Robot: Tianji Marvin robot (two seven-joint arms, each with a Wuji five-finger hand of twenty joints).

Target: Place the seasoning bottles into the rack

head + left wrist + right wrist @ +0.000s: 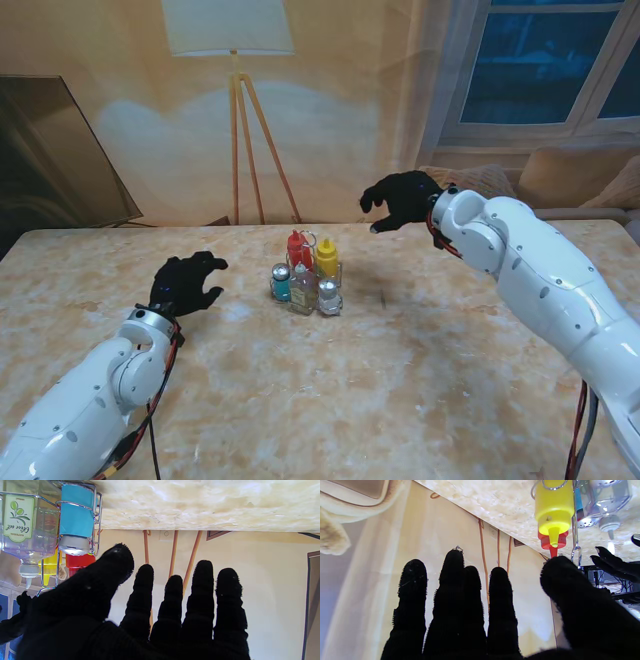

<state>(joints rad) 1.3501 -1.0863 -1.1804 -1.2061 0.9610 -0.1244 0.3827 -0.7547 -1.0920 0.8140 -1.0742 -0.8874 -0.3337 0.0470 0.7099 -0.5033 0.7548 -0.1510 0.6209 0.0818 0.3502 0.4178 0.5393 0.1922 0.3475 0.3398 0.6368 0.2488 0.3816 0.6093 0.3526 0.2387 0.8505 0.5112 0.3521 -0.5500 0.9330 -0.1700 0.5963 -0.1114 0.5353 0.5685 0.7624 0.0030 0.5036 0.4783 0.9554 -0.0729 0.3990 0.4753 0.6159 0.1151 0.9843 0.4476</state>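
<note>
Both black-gloved hands hold nothing, their fingers spread and loosely curled in the air. The left hand [187, 284] hovers low over the marble table [400, 400], its fingers [172, 597] fanned apart in the left wrist view, with the wire rack [305, 290] just beyond the thumb side, near but not touching. The right hand [402, 200] hangs higher and farther from me, over the far part of the table, its fingers [452, 580] also released and apart; the rack lies off its thumb side, nearer to me and well apart from it. The rack stands upright near the middle of the table, between the two hands, and all the seasoning bottles seen are inside it. A red squeeze bottle [298, 248] and a yellow squeeze bottle [327, 257] fill the side farther from me. On the nearer side sit a blue-labelled shaker [281, 283] closest to the left hand, a clear olive oil bottle [303, 288] in the middle, and a clear shaker with a perforated silver cap [328, 296] beside it. Behind the table a floor lamp [232, 40] on a wooden tripod stands against a cream wall, with a window [550, 60] farther right.
</note>
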